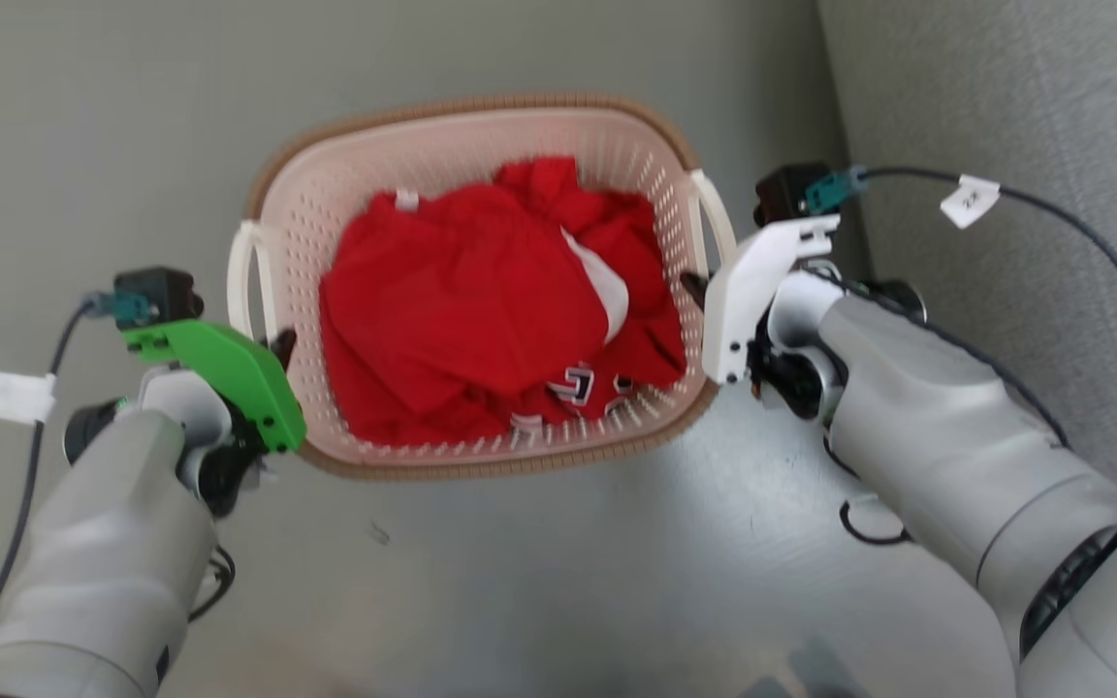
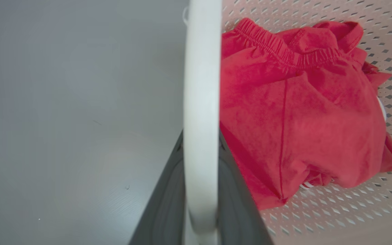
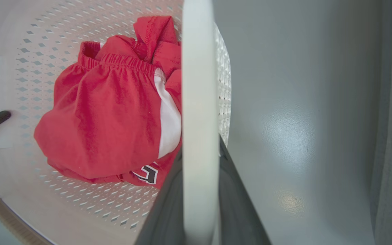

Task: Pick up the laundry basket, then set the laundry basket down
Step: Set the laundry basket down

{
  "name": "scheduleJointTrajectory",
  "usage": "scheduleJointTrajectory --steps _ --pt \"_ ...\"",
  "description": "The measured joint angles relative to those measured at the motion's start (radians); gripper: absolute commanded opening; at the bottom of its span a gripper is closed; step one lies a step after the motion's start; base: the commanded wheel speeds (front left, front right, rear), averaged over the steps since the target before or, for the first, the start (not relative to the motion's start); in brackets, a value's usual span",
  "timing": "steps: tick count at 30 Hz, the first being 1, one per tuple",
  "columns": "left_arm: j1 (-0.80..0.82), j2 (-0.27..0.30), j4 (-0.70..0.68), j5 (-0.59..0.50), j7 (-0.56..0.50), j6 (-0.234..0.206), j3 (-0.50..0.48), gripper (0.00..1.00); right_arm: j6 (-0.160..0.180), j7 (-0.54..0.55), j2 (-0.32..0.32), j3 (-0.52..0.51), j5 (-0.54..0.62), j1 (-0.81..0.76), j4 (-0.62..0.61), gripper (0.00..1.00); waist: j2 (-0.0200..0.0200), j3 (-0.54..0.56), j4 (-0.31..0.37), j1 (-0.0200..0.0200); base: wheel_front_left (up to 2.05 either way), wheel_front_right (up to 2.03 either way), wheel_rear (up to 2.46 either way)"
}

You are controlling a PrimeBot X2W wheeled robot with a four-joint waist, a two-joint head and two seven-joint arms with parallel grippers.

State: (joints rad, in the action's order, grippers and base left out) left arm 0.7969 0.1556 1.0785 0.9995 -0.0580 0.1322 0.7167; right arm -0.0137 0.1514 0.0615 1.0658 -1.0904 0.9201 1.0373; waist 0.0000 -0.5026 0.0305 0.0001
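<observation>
The laundry basket [image 1: 481, 105], cream with perforated walls and a brown rim, sits in the middle of the head view with red clothes [image 1: 462, 310] inside. My left gripper [image 1: 272, 344] is shut on its left white handle [image 1: 240, 276], and my right gripper [image 1: 699, 286] is shut on the right handle [image 1: 714, 218]. In the left wrist view the handle [image 2: 201, 85] runs between my dark fingers [image 2: 162, 211]. The right wrist view shows the other handle [image 3: 198, 85] clamped the same way. Whether the basket is off the floor I cannot tell.
Grey floor [image 1: 539, 582] surrounds the basket. A grey fabric-covered surface [image 1: 1005, 97] rises close along the right, beside my right arm. A black cable with a white tag [image 1: 969, 201] loops over that arm, and another cable [image 1: 30, 465] trails from my left wrist.
</observation>
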Motion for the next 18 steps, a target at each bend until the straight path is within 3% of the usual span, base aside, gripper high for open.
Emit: scheduleJointTrajectory --steps 18 --pt "0.142 0.008 0.006 -0.02 0.048 0.0 -0.009 0.0 0.014 -0.063 0.002 0.015 0.027 0.137 -0.002 0.0 0.0 -0.213 -0.011 0.0001 0.0 0.0 0.0"
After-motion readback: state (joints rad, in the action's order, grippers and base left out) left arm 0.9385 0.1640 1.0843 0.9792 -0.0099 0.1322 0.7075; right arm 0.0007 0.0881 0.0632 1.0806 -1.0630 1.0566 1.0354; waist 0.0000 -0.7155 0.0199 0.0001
